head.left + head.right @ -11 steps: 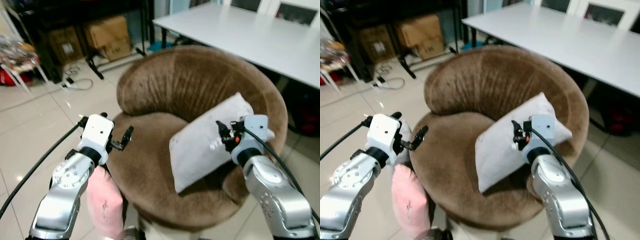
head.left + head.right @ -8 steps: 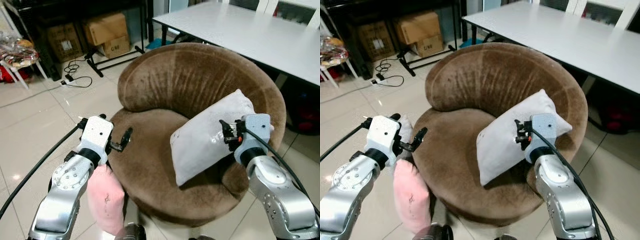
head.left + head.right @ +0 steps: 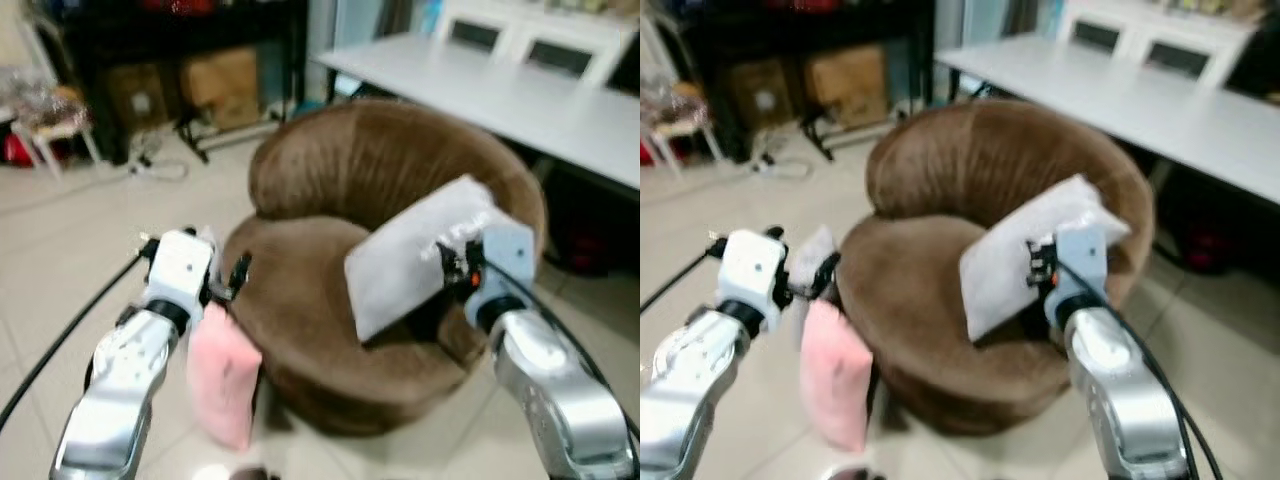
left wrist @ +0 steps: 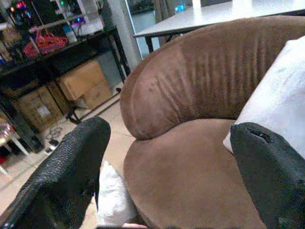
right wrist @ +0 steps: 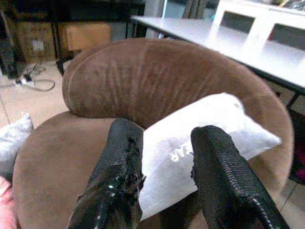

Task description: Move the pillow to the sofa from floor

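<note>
White pillow (image 3: 420, 255) leans on the sofa (image 3: 330, 170), long side tilted toward 2 o'clock. Right gripper (image 5: 162, 157) is nearest, fingers apart, empty. Left gripper (image 4: 167, 157) gapes wide at 9 o'clock.

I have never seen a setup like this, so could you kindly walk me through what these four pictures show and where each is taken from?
This is a humanoid robot with two silver arms, each ending in a gripper of two black fingers. The two wide pictures come from a pair of cameras on its head, looking down at a round brown sofa chair. A white pillow leans on the seat against the armrest. The right gripper is right at that pillow, open, holding nothing. The left gripper hovers open at the chair's edge. A pink pillow stands on the floor beside the chair, and a grey one lies near it. The other two pictures come from wrist cameras looking along each gripper's fingers. A white table stands behind.
</note>
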